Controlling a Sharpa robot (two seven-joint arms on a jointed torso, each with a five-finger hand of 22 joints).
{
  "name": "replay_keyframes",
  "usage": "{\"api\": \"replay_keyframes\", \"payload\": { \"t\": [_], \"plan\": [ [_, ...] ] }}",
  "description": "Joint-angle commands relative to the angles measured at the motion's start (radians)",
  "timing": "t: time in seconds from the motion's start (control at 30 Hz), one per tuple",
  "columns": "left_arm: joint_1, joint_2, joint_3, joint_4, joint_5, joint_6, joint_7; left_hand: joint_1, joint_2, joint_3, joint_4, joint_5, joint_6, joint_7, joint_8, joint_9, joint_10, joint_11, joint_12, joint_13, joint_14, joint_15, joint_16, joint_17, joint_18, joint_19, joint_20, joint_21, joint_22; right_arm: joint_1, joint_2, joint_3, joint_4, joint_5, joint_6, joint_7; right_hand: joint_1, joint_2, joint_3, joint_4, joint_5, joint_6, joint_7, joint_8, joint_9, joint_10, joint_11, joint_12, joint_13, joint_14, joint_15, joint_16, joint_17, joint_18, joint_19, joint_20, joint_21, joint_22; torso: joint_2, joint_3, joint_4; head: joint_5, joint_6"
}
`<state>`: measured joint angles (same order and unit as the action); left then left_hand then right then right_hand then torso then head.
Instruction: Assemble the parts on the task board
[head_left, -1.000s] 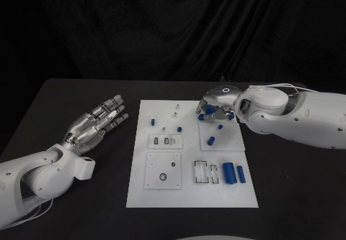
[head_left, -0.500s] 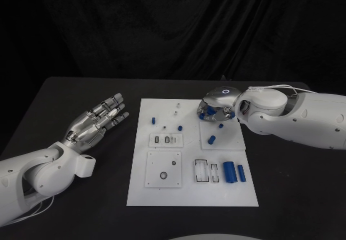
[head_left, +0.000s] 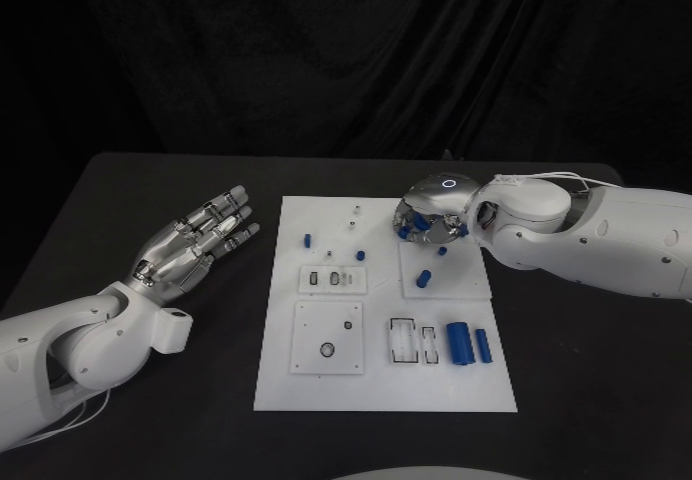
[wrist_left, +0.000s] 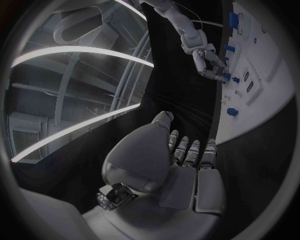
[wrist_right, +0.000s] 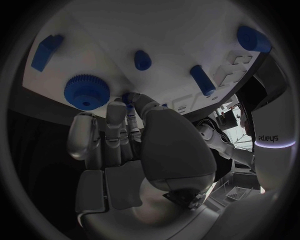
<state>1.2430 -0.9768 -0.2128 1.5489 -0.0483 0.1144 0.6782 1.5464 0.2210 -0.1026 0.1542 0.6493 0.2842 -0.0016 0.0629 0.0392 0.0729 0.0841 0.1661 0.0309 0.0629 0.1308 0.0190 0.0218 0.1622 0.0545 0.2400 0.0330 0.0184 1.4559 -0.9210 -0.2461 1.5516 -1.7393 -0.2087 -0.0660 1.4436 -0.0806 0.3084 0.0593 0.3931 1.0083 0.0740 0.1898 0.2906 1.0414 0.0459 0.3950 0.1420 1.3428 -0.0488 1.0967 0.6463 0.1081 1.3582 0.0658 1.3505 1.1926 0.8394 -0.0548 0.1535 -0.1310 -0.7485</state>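
Observation:
The white task board (head_left: 382, 385) lies mid-table. My right hand (head_left: 430, 222) hangs over its far right corner with fingers curled down. In the right wrist view the thumb and a finger pinch a small blue part (wrist_right: 127, 96) close to the board, beside a blue gear (wrist_right: 86, 91). My left hand (head_left: 195, 245) floats left of the board, palm sideways, fingers spread, holding nothing. Loose blue pegs (head_left: 306, 241) (head_left: 423, 279) lie on the board. A thick blue cylinder (head_left: 459, 345) and a thinner one (head_left: 483, 347) lie near its right edge.
Two square inset plates (head_left: 330, 281) (head_left: 327, 340) and a pair of outlined slots (head_left: 413, 342) mark the board's middle. Black table (head_left: 159, 420) surrounds the board. The left wrist view shows my left hand (wrist_left: 181, 165) with the board (wrist_left: 262, 75) beyond it.
My right hand has shifted very slightly over the board's far right corner, hiding more of the gear. The left hand has stayed where it was.

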Motion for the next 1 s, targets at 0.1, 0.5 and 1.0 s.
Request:
{"api": "replay_keyframes", "payload": {
  "t": [0.1, 0.5, 1.0],
  "plan": [
    [0.003, 0.002, 0.001, -0.001, 0.002, 0.018, 0.137, 0.005, 0.000, 0.007, -0.002, 0.001, 0.000, 0.008, 0.003, 0.000, -0.001, 0.010, 0.004, 0.001, 0.001, 0.007, 0.000, 0.001, 0.016, 0.000, 0.005, 0.004, 0.001, -0.006, -0.007, -0.001, 0.010, -0.009, -0.097, 0.031, 0.015, 0.015, 0.008, -0.013, -0.009, 0.041, 0.016, 0.036, 0.067, 0.049, -0.016, 0.001, 0.011, 0.019, -0.015, 0.012, 0.026, -0.024, 0.011, -0.017, 0.012, 0.022, 0.000, -0.0001, 0.0000, 0.004, 0.002],
    [0.003, 0.005, 0.001, -0.004, 0.002, 0.015, 0.133, 0.004, 0.002, 0.013, -0.006, -0.001, 0.007, 0.015, 0.005, 0.001, 0.000, 0.010, 0.007, 0.001, 0.000, 0.009, 0.000, 0.001, 0.016, 0.000, 0.008, 0.004, 0.001, 0.053, -0.005, -0.001, 0.044, 0.049, -0.105, 0.004, -0.005, 0.014, 0.005, -0.005, -0.052, 0.043, 0.015, 0.046, 0.113, 0.074, -0.015, -0.036, 0.006, 0.042, -0.012, 0.032, 0.068, -0.029, 0.025, -0.017, 0.023, 0.047, -0.001, -0.0014, 0.0012, 0.026, 0.017],
    [0.003, 0.020, 0.001, -0.009, 0.002, 0.012, 0.134, 0.003, 0.003, 0.019, -0.009, -0.001, 0.008, 0.023, 0.006, 0.001, 0.000, 0.011, 0.008, 0.001, -0.004, 0.009, -0.002, 0.000, 0.017, -0.002, 0.008, 0.002, 0.001, 0.063, 0.132, -0.001, -0.091, 0.135, -0.095, 0.016, -0.001, 0.013, 0.016, -0.009, -0.027, 0.022, 0.029, 0.029, 0.131, 0.079, -0.006, -0.067, 0.004, 0.045, 0.011, 0.038, 0.083, -0.032, 0.027, 0.001, 0.026, 0.057, -0.001, -0.0025, 0.0025, 0.035, 0.025]
  ]
}}
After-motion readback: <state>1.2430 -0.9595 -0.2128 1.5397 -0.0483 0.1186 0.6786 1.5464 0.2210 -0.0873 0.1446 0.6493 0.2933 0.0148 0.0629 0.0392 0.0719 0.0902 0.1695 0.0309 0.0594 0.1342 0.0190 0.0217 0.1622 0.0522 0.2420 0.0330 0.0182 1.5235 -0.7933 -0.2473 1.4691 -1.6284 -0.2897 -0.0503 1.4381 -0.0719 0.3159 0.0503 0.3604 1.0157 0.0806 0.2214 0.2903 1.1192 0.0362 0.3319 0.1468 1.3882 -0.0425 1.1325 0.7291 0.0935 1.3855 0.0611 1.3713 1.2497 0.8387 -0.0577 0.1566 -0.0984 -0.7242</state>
